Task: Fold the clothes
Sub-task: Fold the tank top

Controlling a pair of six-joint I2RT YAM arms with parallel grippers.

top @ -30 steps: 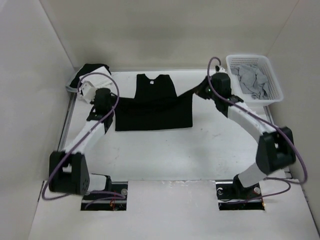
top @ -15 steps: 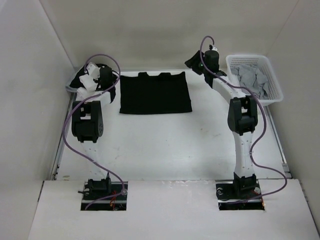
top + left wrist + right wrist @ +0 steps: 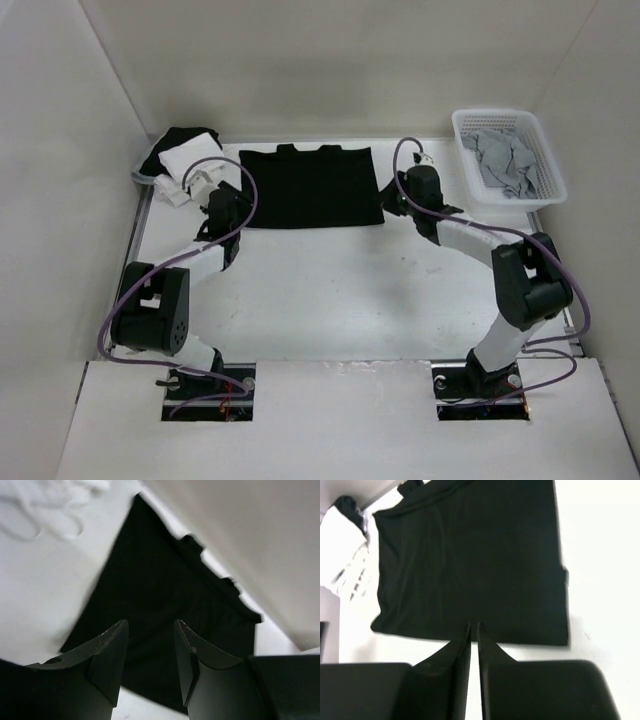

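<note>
The black T-shirt [image 3: 312, 187], soft thin cloth folded into a flat rectangle, lies at the far middle of the white tabletop [image 3: 330, 290] between the left gripper [image 3: 150, 625], spread and empty, and the right gripper [image 3: 474, 626], pinched together on nothing; a white mesh basket [image 3: 500, 113] holds crumpled grey cloth [image 3: 505, 160].

light: bright, even | shadows: soft | left wrist: T-shirt [image 3: 165, 590] edges blurred | right wrist: whites glare
</note>
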